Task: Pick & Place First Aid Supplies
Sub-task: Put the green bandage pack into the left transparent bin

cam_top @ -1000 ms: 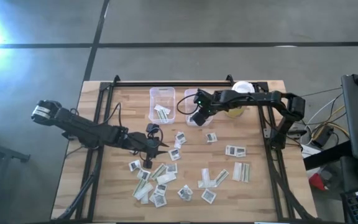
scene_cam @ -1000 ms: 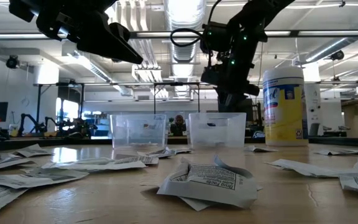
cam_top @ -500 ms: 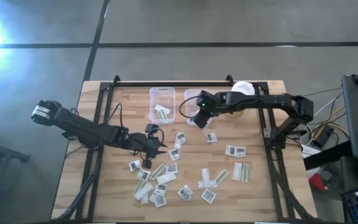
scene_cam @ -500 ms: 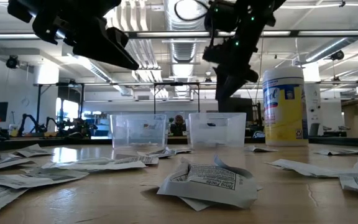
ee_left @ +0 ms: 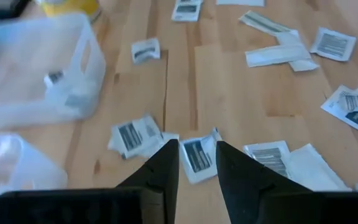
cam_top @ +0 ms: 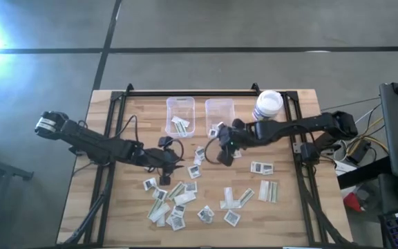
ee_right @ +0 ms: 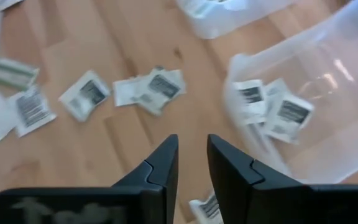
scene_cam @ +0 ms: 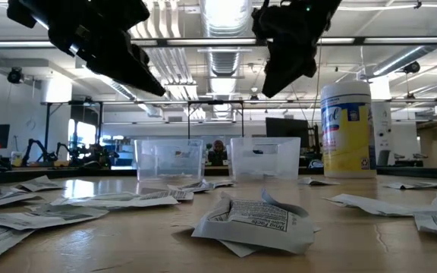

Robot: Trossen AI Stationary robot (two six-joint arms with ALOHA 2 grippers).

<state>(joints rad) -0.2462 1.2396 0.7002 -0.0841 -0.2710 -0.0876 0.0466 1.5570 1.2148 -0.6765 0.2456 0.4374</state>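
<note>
The first aid supplies, small white packets and pale strips, lie scattered flat over the wooden table's near half. Some packets lie in the left clear bin and some in the right clear bin. My left gripper hangs open above loose packets left of the table's middle, its fingers empty. My right gripper hangs nearly closed and empty over the table's middle, just on the near side of the right bin. In the low view both grippers hang well above the table.
A yellow jar with a white lid stands at the far right beside the bins. Black frame rails run along the table's far and side edges. A crumpled packet lies close to the low camera.
My right gripper has swung from above the right bin toward the table's near edge and risen a little; it now hangs over the table's middle. My left gripper has stayed in place and only rolled slightly. The packets on the table have not moved.
</note>
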